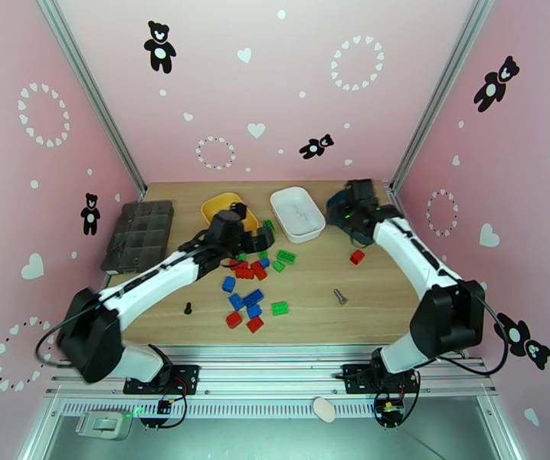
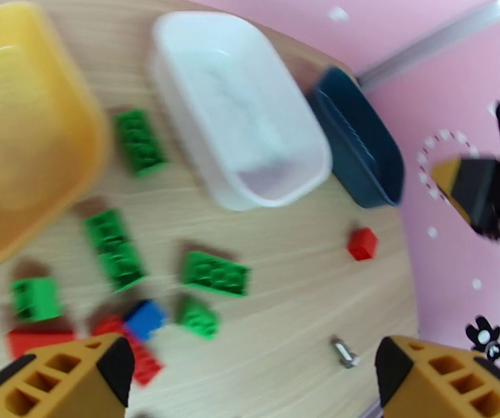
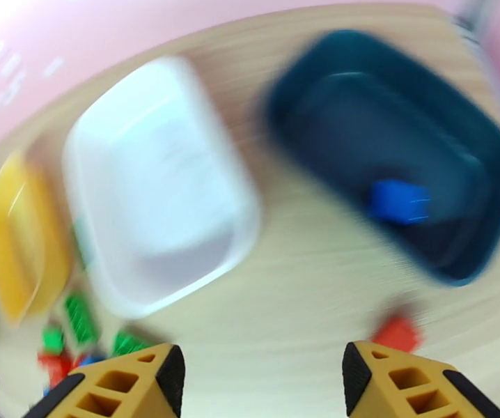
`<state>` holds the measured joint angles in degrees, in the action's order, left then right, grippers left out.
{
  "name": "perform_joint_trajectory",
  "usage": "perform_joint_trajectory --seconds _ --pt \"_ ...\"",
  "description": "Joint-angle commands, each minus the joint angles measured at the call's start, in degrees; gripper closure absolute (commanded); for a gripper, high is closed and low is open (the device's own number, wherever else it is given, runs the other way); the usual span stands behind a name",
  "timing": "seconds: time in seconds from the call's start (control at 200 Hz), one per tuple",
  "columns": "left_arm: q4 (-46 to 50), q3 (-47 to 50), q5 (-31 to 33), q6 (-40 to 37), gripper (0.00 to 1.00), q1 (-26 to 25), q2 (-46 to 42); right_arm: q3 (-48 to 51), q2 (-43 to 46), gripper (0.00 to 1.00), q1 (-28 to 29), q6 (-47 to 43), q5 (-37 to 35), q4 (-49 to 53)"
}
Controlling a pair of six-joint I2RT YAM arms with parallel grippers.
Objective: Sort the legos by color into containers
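You had one blue brick [image 3: 397, 201] in the far-right-corner teal tub [image 3: 361, 113], other legos [image 1: 253, 297] unsorted mid table [image 1: 313, 323], left gripper [image 2: 250, 364] and right gripper [image 3: 264, 374] both spread, empty.

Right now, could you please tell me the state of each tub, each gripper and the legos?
Yellow tub: looks empty.
White tub: empty.
Teal tub: holds one blue brick.
Other legos: loose, unsorted.
Left gripper: open, empty.
Right gripper: open, empty.
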<state>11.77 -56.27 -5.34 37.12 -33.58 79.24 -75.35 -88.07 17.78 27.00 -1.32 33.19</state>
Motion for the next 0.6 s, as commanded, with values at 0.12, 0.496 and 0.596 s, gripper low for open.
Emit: perform_joint_trajectory --seconds 0.12,0.496,0.596 --pt "5.5 9.1 5.4 2.4 0.01 5.9 -11.4 6.0 -0.1 0.3 17.4 0.6 -3.1 0.6" --pt "2.2 21.2 1.8 7.5 0.02 10.0 -16.3 0.3 -15.5 0.39 31.3 3.3 -4.1 -2.1" --pt "2.3 21.8 2.1 7.5 0.02 10.1 -16.9 -3.7 -19.3 0.41 31.3 2.6 -5.4 -1.0"
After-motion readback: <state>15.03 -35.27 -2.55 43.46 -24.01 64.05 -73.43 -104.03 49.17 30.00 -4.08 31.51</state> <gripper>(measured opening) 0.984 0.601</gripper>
